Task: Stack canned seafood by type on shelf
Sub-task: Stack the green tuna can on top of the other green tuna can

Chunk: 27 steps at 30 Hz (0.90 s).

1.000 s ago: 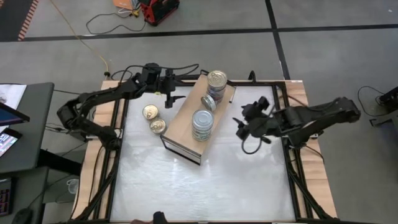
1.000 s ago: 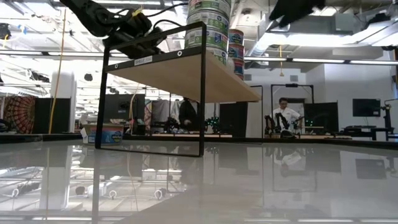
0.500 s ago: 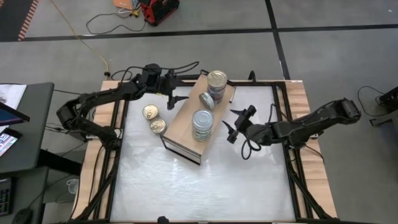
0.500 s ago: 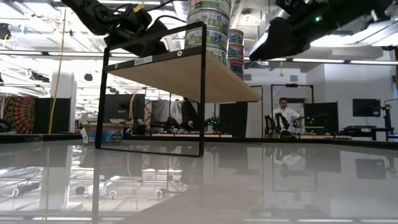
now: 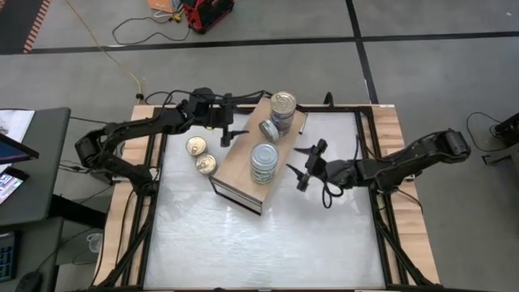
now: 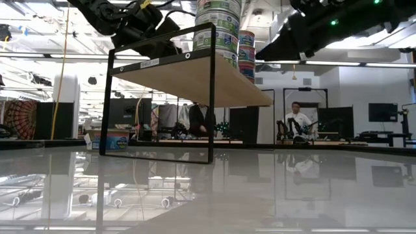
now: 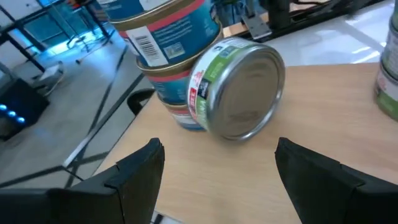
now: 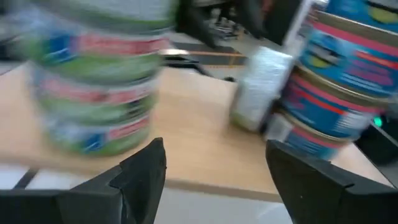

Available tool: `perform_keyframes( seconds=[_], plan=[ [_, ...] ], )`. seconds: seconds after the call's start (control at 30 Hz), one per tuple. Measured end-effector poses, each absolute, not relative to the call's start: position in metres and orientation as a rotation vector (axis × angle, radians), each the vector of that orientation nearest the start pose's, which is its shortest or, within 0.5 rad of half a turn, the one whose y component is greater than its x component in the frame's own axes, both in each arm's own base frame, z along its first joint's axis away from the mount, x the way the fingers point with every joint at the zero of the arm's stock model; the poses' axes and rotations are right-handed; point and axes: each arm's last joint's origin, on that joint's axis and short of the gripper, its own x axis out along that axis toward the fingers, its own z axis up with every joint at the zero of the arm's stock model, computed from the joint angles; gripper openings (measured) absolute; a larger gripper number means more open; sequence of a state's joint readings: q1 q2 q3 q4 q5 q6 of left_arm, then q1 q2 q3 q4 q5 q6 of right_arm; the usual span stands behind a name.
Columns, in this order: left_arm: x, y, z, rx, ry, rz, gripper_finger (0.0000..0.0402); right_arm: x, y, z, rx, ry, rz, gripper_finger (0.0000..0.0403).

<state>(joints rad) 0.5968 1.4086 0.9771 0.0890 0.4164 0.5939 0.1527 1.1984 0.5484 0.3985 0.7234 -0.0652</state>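
Note:
The shelf (image 5: pixel 243 166), a tan box, stands slantwise on the white table. On its top are a stack of green-labelled tins with a silver lid (image 5: pixel 263 161) and a stack of blue-labelled tins with a gold lid (image 5: pixel 282 105). One green-labelled tin (image 7: pixel 239 90) stands tipped on its rim on the shelf top and leans against the blue stack (image 7: pixel 168 37). Two gold-lidded tins (image 5: pixel 200 155) lie on the table left of the shelf. My left gripper (image 7: pixel 217 180) is open, just short of the leaning tin. My right gripper (image 5: pixel 293 162) is open, right of the green stack.
Wooden rails (image 5: pixel 154 162) frame the table, with black cables at the far edge. In the low view the shelf (image 6: pixel 195 78) is seen from below, with both arms above it. Bare white table lies toward the near edge (image 5: pixel 268 243). A person sits far off in the room (image 6: pixel 298 120).
My right gripper has come down from a raised, folded pose. It has tipped to point level at the shelf's right side, nearer the green stack. My left gripper has edged toward the leaning tin. No tin has moved.

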Motion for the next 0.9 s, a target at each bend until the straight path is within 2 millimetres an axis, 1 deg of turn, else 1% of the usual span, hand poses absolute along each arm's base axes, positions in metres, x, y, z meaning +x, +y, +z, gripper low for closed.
perform_keyframes(
  seconds=[0.13,0.2,0.27,0.33,0.43,0.53,0.63,0.7,0.9],
  plan=[
    [0.266,0.166,0.285,0.447,0.33,0.07,0.0295,0.243,0.007,0.228,-0.109,0.225,-0.615,0.0311],
    [0.266,0.165,0.285,0.444,0.328,0.045,0.0295,0.245,0.008,0.229,-0.097,0.202,-0.609,0.0311],
    [0.268,0.165,0.282,0.447,0.335,0.018,0.0295,0.248,0.009,0.229,-0.121,0.188,-0.595,0.0311],
    [0.274,0.166,0.277,0.458,0.328,0.012,0.0295,0.253,0.011,0.225,-0.157,0.183,-0.588,0.0311],
    [0.283,0.172,0.269,0.47,0.34,0.096,0.0295,0.261,0.011,0.218,-0.21,0.186,-0.588,0.0311],
    [0.289,0.177,0.266,0.506,0.354,0.234,0.0295,0.265,0.011,0.214,-0.245,0.194,-0.614,0.0311],
    [0.293,0.182,0.267,0.524,0.344,0.374,0.0295,0.265,0.011,0.214,-0.245,0.191,-0.628,0.0311],
    [0.295,0.183,0.27,0.509,0.306,0.424,0.0295,0.265,0.011,0.214,-0.246,0.192,-0.628,0.0311],
    [0.299,0.175,0.272,0.448,0.247,0.339,0.0295,0.265,0.007,0.215,-0.235,0.186,-0.646,0.0311]
  ],
)
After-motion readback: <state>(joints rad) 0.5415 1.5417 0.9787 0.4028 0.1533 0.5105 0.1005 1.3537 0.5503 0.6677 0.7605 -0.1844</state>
